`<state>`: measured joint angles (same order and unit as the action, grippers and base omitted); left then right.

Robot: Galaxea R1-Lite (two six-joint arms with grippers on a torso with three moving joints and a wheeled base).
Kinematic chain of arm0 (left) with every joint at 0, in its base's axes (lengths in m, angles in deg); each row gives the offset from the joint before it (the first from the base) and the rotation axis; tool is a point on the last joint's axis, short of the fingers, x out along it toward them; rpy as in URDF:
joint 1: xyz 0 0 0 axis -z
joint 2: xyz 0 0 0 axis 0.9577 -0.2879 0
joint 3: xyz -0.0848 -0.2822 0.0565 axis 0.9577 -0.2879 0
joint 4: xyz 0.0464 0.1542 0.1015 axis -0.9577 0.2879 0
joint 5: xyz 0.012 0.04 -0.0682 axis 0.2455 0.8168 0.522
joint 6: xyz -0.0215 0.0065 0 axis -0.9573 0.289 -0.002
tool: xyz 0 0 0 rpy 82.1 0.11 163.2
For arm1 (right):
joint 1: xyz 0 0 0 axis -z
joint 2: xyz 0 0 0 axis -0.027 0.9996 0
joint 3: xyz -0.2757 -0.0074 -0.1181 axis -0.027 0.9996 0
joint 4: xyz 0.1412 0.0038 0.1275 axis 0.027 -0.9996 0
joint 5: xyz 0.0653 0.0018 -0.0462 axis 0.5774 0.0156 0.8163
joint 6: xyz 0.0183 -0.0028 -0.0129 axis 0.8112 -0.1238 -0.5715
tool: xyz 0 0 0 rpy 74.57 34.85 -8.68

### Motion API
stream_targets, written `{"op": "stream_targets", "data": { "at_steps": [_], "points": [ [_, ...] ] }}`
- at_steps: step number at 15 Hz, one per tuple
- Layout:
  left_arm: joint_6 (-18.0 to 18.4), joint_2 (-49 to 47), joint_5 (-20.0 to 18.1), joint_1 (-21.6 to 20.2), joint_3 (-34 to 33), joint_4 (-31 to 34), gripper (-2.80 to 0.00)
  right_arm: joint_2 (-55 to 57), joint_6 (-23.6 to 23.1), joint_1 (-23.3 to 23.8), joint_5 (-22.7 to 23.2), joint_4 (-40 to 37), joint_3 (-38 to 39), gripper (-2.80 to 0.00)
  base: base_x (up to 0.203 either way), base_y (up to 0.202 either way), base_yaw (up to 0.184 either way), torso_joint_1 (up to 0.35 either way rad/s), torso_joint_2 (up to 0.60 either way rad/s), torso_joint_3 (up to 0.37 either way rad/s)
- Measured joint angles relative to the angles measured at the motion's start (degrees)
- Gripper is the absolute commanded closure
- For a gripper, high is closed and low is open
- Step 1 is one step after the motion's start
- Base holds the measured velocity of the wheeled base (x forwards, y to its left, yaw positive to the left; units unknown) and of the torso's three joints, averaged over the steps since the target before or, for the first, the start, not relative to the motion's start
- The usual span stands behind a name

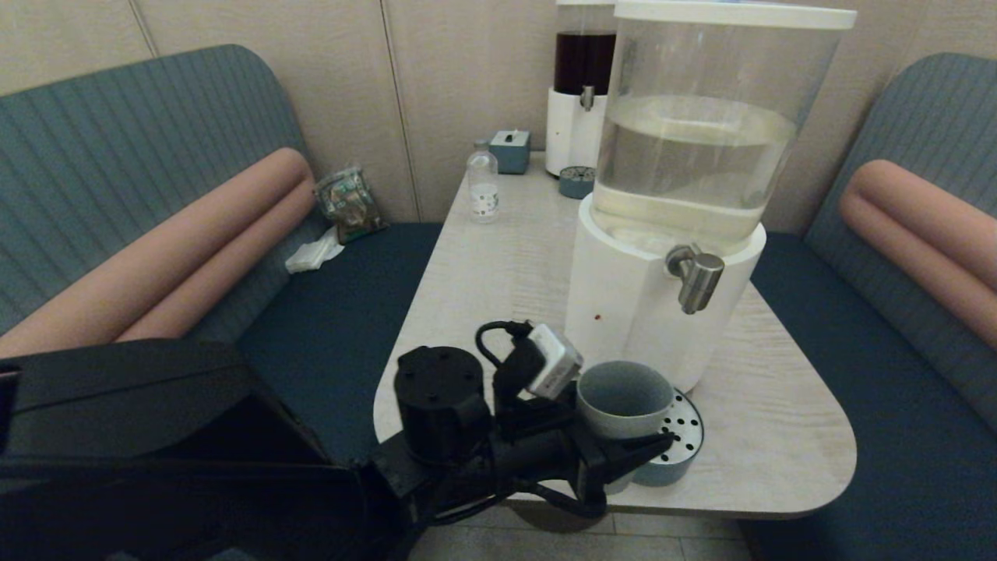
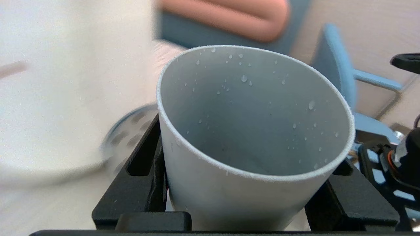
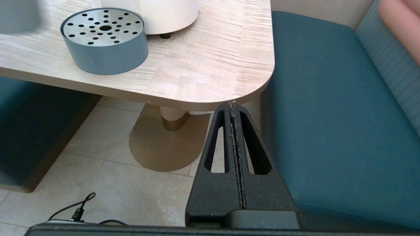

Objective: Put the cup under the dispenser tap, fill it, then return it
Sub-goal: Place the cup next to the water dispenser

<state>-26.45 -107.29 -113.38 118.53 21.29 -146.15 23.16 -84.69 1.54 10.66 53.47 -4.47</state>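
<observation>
on the far left a bench seat (image 1: 335,312) in dark teal ran along the wall, with a crumpled white tissue (image 1: 314,253) and a small packet (image 1: 349,204) lying in its corner. the pale wood-grain table (image 1: 498,265) began just right of that.

low at the near edge of the table, the left gripper (image 1: 623,460) reached in from the robot's left side. its two black fingers (image 2: 144,164) were spread as wide as the cup (image 1: 623,401) and pressed against its opposite walls, so it had the cup clamped between them. the cup stood mouth up, tilted a little, and the left wrist view showed water droplets on its inner wall and no pool of liquid that could be made out. it sat just beside the round perforated drip tray (image 1: 678,444), partly overlapping it in the head view; whether it touched the tray could not be told.

farther back on the table stood a small clear bottle (image 1: 483,187), a little blue box (image 1: 510,149), and a smaller dispenser with dark liquid (image 1: 580,101).

right of the cup rose the large white-based dispenser (image 1: 670,234), its clear tank about half full of pale liquid. the dispenser tap (image 1: 695,276) pointed down, above and to the right of the cup, not over its mouth.

the right gripper (image 3: 233,108) hung off the table's near right corner, over the floor, its fingers pressed together on nothing.
</observation>
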Motion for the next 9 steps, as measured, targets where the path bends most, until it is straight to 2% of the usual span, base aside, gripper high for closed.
{"op": "stream_targets", "data": {
  "at_steps": [2,4,6,9],
  "points": [
    [-0.6,3.8,1.9,-4.6,-3.7,-0.4,0.0,0.0,0.0,0.0,0.0,0.0,0.0,0.0,0.0,0.0,0.0,0.0,0.0,0.0],
    [-0.7,5.8,2.0,-11.1,-5.2,-1.4,0.0,0.0,0.0,0.0,0.0,0.0,0.0,0.0,0.0,0.0,0.0,0.0,0.0,0.0],
    [-1.3,5.5,1.0,-18.3,-5.3,-4.1,0.0,0.0,0.0,0.0,0.0,0.0,0.0,0.0,0.0,0.0,0.0,0.0,0.0,0.0],
    [-3.0,1.0,0.0,-23.9,-2.2,-6.5,0.0,0.0,0.0,0.0,0.0,0.0,0.0,0.0,0.0,0.0,0.0,0.0,0.0,0.0]
  ]
}}
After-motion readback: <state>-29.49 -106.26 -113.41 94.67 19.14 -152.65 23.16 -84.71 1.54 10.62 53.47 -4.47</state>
